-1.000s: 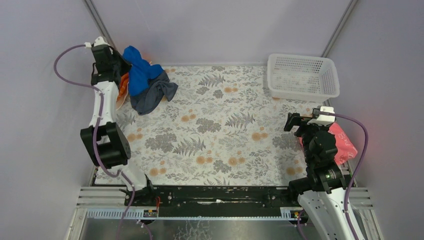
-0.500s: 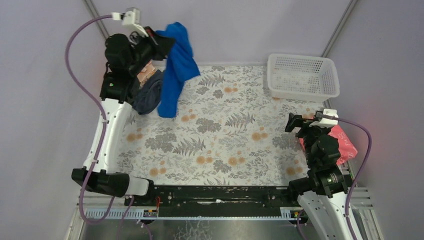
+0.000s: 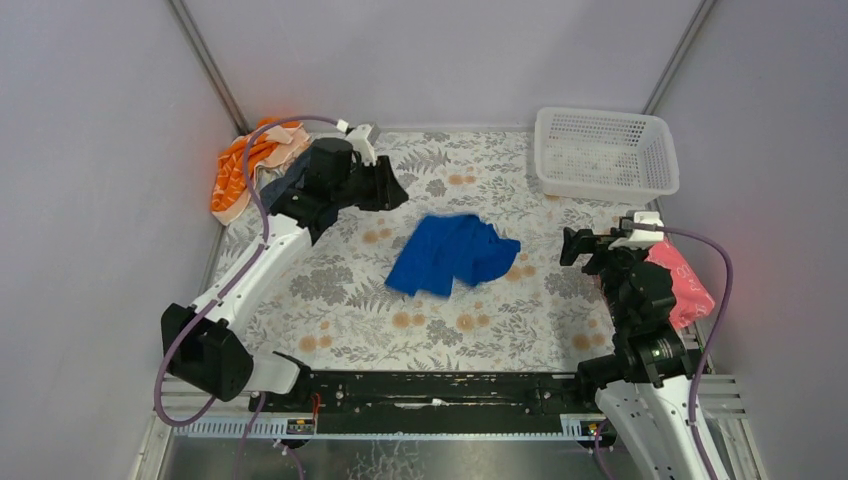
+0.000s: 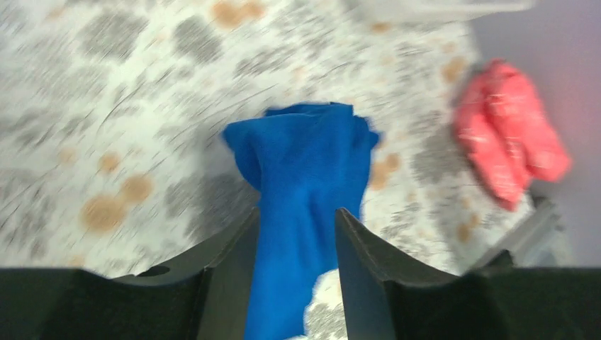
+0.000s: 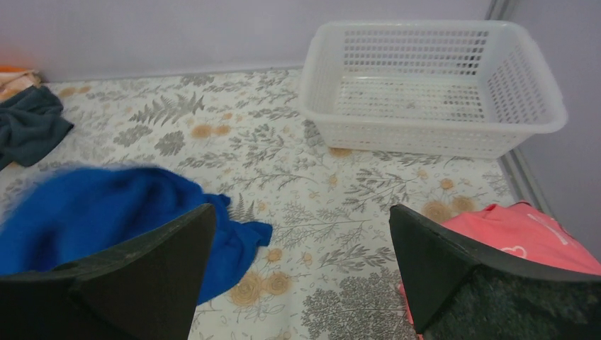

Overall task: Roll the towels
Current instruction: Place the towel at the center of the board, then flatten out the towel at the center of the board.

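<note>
The bright blue towel [image 3: 450, 254] lies crumpled and unrolled on the middle of the flowered table; it also shows in the left wrist view [image 4: 305, 163] and the right wrist view [image 5: 92, 205]. The dark slate-grey towel [image 5: 28, 124] lies bunched at the back left, mostly hidden behind my left arm in the top view [image 3: 282, 186]. My left gripper [image 3: 388, 189] is open and empty, hovering back-left of the blue towel, which I see through its gap [image 4: 296, 212]. My right gripper [image 3: 574, 246] is open and empty at the right [image 5: 301, 210].
A white mesh basket [image 3: 640, 170] stands at the back right. An orange cloth [image 3: 248, 165] lies in the back left corner. A pink cloth [image 3: 682, 285] lies at the right edge beside my right arm. Grey walls close in three sides.
My left arm swung the blue towel from the back left corner out over the table and let it go; it now lies in the middle. The right arm has hardly moved.
</note>
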Available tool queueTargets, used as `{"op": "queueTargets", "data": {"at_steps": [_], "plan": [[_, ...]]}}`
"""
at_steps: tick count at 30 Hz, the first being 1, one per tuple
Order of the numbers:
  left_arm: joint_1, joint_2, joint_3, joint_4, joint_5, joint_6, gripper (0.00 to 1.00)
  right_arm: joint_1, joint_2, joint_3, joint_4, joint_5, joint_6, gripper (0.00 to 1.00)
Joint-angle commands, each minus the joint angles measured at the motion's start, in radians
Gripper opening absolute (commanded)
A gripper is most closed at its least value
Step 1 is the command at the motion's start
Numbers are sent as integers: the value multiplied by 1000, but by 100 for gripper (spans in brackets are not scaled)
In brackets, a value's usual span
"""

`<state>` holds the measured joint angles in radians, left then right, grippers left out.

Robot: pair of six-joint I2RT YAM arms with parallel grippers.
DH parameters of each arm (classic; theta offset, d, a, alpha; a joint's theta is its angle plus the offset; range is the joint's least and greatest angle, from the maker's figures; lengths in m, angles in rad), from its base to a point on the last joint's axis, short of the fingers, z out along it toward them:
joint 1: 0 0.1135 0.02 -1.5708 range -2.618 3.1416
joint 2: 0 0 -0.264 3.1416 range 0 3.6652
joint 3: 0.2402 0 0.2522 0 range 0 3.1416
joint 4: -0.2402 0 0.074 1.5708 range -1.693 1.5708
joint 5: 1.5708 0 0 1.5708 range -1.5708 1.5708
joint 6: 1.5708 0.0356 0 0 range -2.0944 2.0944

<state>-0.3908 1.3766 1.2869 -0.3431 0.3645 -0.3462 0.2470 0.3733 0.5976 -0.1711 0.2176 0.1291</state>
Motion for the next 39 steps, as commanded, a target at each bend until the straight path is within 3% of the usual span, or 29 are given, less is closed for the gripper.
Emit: {"op": "queueTargets", "data": {"at_steps": [1, 5, 11, 18, 24, 39], "plan": [[6, -61, -68, -129, -271, 85, 46, 7, 65, 44, 38, -115, 29, 99], [-31, -59, -121, -143, -244, 61, 52, 7, 132, 66, 32, -193, 53, 99], [-258, 3, -204, -103, -336, 15, 53, 7, 237, 100, -15, -219, 103, 99], [-374, 126, -267, -109, -486, 35, 46, 6, 297, 98, -15, -279, 133, 99], [-459, 257, -232, -207, -588, 74, 43, 6, 330, 90, -6, -302, 148, 99], [-483, 240, -303, -321, -534, 31, 44, 6, 342, 66, 21, -304, 159, 99]]}}
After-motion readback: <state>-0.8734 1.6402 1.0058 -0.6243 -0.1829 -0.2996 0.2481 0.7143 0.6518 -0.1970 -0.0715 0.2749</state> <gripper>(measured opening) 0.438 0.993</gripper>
